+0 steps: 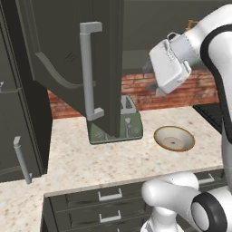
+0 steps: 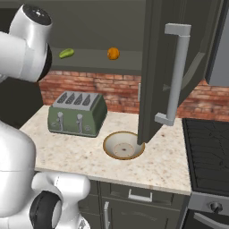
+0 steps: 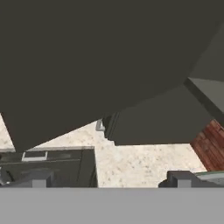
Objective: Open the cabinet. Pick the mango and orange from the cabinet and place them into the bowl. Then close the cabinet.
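The cabinet (image 2: 154, 67) has both doors swung open; the left door (image 1: 59, 41) with its silver bar handle (image 1: 87, 68) hangs over the counter. On its shelf lie the green-yellow mango (image 2: 66, 53) and, to the right, the orange (image 2: 113, 53). The cream bowl (image 1: 174, 138) with a tan rim sits empty on the counter (image 2: 123, 145). My gripper (image 1: 153, 79) is raised in front of the cabinet opening, high above the bowl and apart from both fruits. In the hand view its fingertips (image 3: 35, 177) stand wide apart, so my gripper (image 3: 109, 178) is open with nothing between them.
A green toaster (image 2: 78, 114) stands left of the bowl, half hidden behind the left door (image 1: 129, 122). A stove (image 2: 208, 152) borders the counter on the right. A tall dark cabinet (image 1: 18, 136) closes the left side. Drawers (image 1: 108, 195) run below the counter edge.
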